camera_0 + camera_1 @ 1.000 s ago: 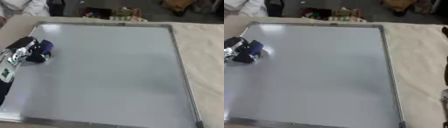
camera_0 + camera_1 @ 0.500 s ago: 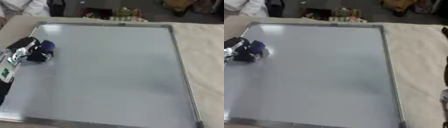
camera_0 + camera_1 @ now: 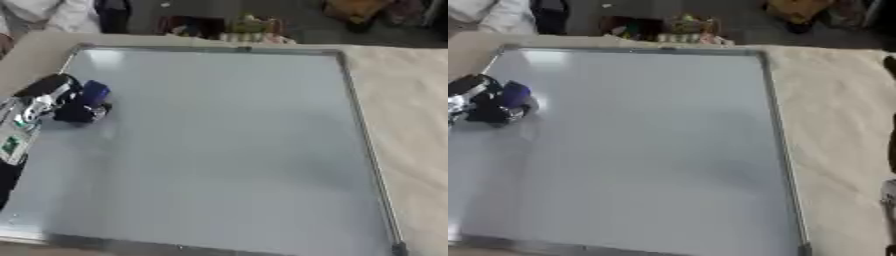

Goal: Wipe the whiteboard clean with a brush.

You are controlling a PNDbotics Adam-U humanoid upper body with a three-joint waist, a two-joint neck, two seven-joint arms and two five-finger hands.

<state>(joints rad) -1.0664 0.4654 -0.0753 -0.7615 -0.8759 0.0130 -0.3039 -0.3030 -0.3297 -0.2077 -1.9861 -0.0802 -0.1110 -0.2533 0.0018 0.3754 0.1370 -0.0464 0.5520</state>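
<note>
The left hand [image 3: 48, 97] comes in over the left edge of the whiteboard [image 3: 227, 150], its black and silver forearm running down along that edge toward the lower left corner. The hand lies on the board's upper left part, palm turned toward the board's middle, and its fingers [image 3: 74, 112] are curled round a dark blue brush [image 3: 87, 102]. The brush sits against the board surface just inside the left frame, well apart from the right frame and from the far edge. Its upper end shows a brighter blue; the lower end is darker and partly hidden by the fingers.

The whiteboard fills most of the beige counter [image 3: 411, 115], which shows bare to the right of the board's metal frame. The board surface looks plain grey-white, with a pale glare near its far left corner.

The left eye view shows more of the left forearm, including a light panel with a green patch on it beside the board's left frame. The right eye view cuts most of that arm off, but shows at its right edge, well to the right of the whiteboard, dark and grey parts of the right hand [image 3: 888, 192]; whether its fingers are spread or closed cannot be told.
</note>
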